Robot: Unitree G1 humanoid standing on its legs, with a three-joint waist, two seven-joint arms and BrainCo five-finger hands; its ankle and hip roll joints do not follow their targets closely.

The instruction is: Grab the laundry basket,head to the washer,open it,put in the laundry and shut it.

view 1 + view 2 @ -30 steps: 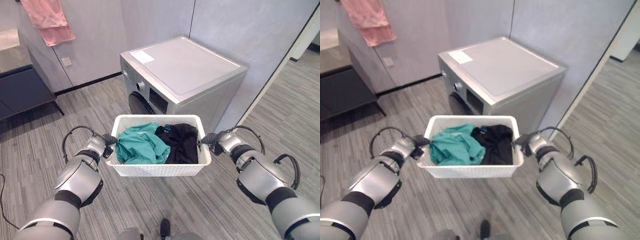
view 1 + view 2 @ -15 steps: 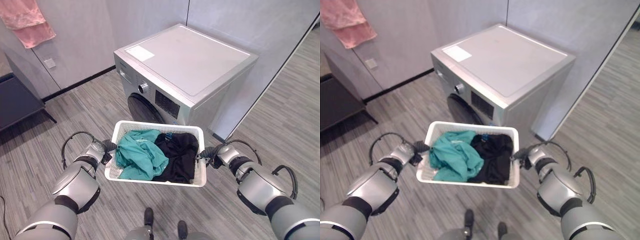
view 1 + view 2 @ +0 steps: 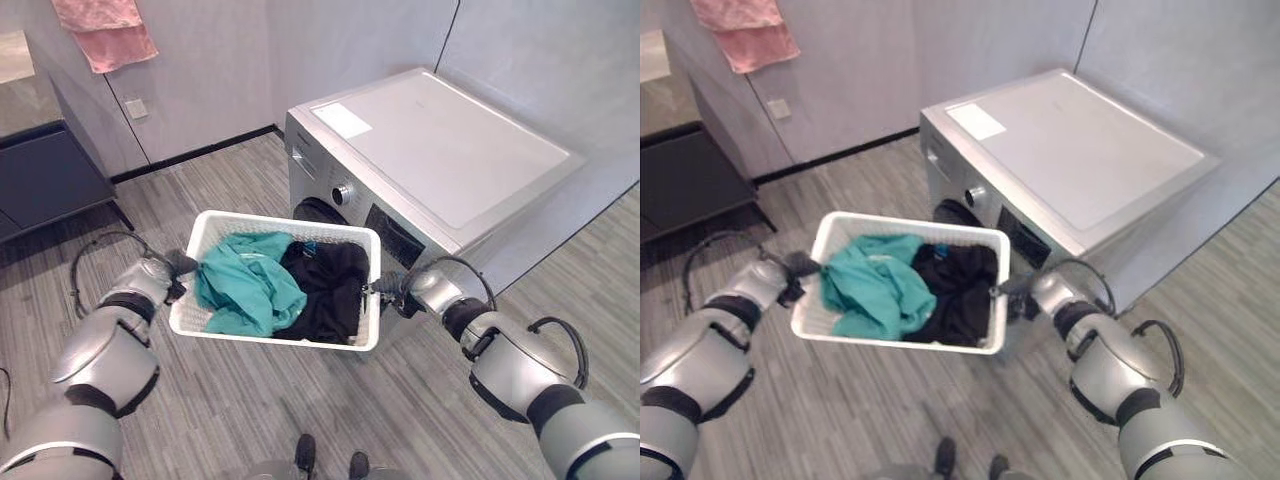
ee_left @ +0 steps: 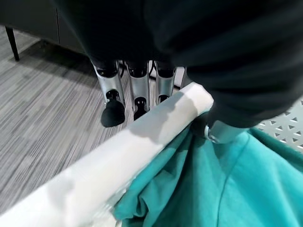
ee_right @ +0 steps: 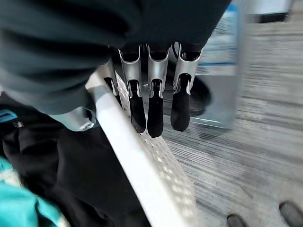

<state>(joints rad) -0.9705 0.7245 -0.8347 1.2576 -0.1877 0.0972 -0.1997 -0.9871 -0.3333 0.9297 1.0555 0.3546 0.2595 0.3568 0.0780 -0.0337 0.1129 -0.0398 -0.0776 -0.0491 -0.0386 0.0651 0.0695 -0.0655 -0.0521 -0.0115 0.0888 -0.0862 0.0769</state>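
A white laundry basket [image 3: 285, 222] hangs in the air between my two hands, tilted a little. A teal garment [image 3: 240, 285] lies in its left half and a black garment [image 3: 320, 285] in its right half. My left hand [image 3: 170, 272] pinches the left rim [image 4: 118, 156], fingers [image 4: 137, 90] outside and thumb inside on the teal cloth. On the opposite rim [image 5: 132, 161] my right hand [image 3: 395, 290] grips the same way, fingers [image 5: 154, 109] outside. The silver front-loading washer [image 3: 440, 160] stands just behind the basket to the right, its dark round door [image 3: 312, 208] shut.
Pink towels [image 3: 105, 35] hang on the wall at the back left above a dark low cabinet [image 3: 45, 175]. A wall socket [image 3: 136, 108] sits between them and the washer. Grey walls close in behind and to the right of the washer.
The whole picture has shifted, so the camera moved: the washer now shows further right. The basket stays held in both hands and hangs clear of the washer's front.
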